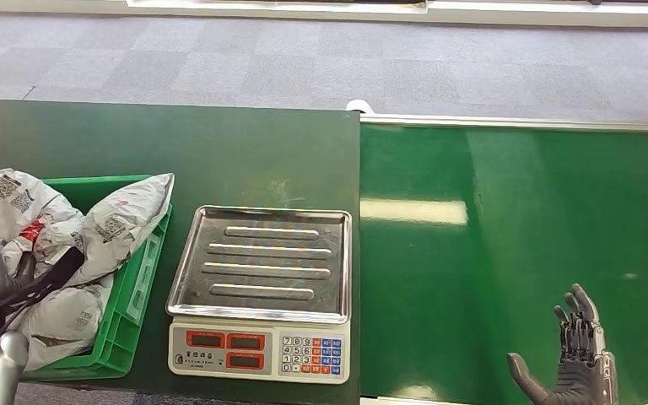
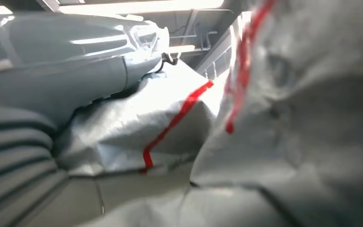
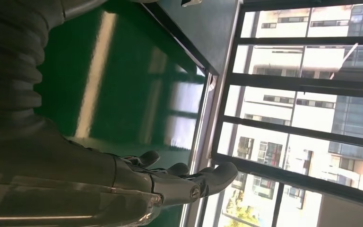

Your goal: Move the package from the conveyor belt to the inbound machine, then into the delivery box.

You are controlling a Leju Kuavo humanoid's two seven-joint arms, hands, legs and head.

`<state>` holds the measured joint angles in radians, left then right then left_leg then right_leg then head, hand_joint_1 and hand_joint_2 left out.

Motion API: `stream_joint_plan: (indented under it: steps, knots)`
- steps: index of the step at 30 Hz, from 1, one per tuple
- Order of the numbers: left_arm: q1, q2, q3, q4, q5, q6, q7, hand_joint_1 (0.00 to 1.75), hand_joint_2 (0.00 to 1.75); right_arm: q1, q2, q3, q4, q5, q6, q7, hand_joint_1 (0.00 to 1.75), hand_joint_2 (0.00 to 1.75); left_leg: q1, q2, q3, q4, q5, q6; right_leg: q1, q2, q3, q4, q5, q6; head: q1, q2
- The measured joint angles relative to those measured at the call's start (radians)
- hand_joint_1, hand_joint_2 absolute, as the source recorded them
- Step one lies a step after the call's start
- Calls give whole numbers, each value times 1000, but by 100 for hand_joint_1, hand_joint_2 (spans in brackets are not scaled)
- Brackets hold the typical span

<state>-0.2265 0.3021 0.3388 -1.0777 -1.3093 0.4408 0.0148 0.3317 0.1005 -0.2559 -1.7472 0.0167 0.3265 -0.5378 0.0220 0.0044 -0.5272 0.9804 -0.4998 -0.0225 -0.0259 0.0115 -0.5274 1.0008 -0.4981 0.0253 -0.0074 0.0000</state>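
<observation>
Hovering right hand (image 1: 575, 359) spread, left hand (image 1: 8, 291) seemingly among packages (image 1: 93, 228)

Head view looks down on belt (image 1: 515, 253); wrist views close, turned.

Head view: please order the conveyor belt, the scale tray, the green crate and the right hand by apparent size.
1. conveyor belt
2. scale tray
3. green crate, partly covered by packages, so unsure against the tray
4. right hand
</observation>
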Motion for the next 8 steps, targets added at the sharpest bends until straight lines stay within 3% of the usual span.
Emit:
stream_joint_plan:
  steps: [2,5,7,8]
  knots:
    - [-3,-15,0,-8,149,74,-109,0,175,-1,1,0,0,-4,-13,3,0,175,0,0,0,0,0,0,0,0,-1,0,0,0,0,0]
    - [2,-96,26,-138,411,219,-471,0,175,-7,1,7,4,-20,-49,5,0,175,-1,-4,-2,1,1,1,-1,-5,0,0,0,0,0,0]
    - [12,-166,35,-284,423,255,-697,0,175,-15,0,17,9,-30,-73,2,0,175,-2,-6,-3,2,1,2,-2,-7,1,0,0,1,1,0]
    - [15,-184,36,-321,409,258,-746,0,175,-17,-1,21,10,-33,-78,2,0,175,-2,-6,-4,2,1,2,-2,-7,1,0,0,1,1,0]
